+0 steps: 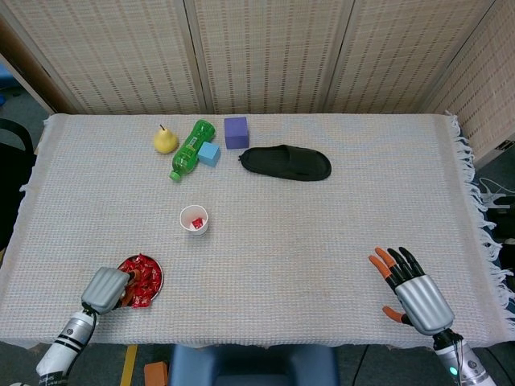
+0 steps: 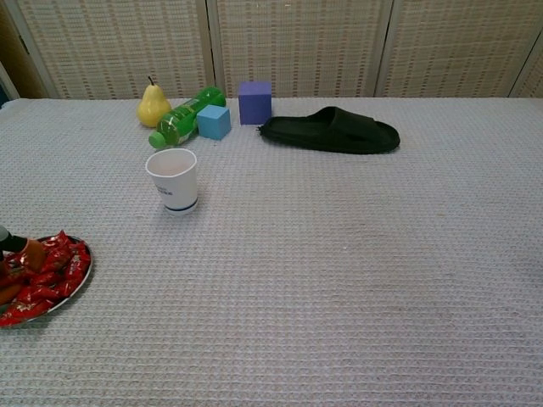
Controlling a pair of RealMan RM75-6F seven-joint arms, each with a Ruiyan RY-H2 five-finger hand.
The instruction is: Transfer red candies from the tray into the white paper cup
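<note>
Head view: you are looking down on the whole table, with the left hand [image 1: 107, 289] at the lower left of the frame and the right hand [image 1: 412, 291] at the lower right.
Tray [image 1: 158, 273]: it is sitting at the lower left, piled with red candies [image 1: 143, 268]; the heap is looking nearly full.
White paper cup [image 1: 194, 219]: it is standing upright left of centre, well apart from the tray; one or two red pieces are showing at its bottom.
Left hand: you are reaching its fingers down into the candies. The back of the hand is hiding them, so I cannot tell whether they are pinching a piece or only touching the pile.
Right hand: you are keeping it raised above the table, palm down, near the lower right edge, fingers spread wide, holding nothing.
Chest view: the fingertips [image 2: 32, 253] are lying among the candies at the left edge of the frame; the grip is not readable here either.
Progress: you are, as I judge it, early in the job; a little is in the cup, most is waiting in the tray.
Remaining: you are facing many more pick, carry and drop rounds.
</note>
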